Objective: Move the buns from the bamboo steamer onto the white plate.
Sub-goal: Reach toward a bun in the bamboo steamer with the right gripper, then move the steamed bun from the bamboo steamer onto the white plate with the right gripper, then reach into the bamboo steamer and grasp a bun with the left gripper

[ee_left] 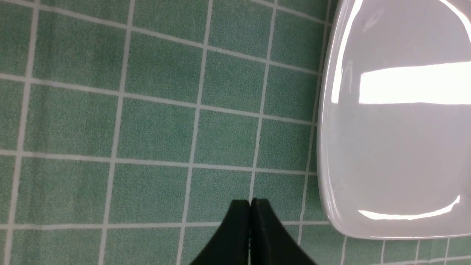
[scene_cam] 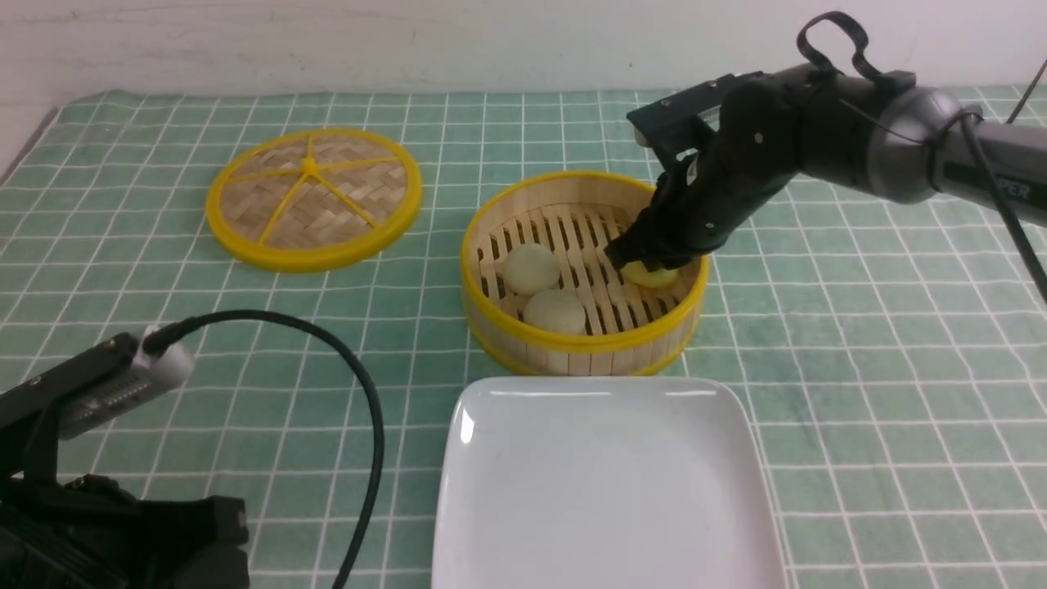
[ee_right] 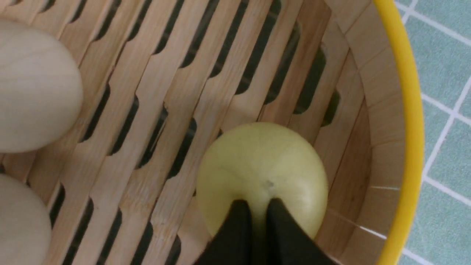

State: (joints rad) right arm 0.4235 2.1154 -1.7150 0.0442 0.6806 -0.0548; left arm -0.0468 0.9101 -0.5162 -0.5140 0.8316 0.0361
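The right gripper (ee_right: 257, 208) reaches into the steamer (scene_cam: 585, 345), jaws nearly closed and pinching the top of the yellow bun (ee_right: 262, 162), which sits on the floor by the wall. Two cream buns (scene_cam: 530, 268) lie close together at the steamer's left. The plate (scene_cam: 605, 491) sits just in front. The left gripper (ee_left: 251, 206) is closed on nothing, over the cloth (ee_left: 147, 129) beside the plate.
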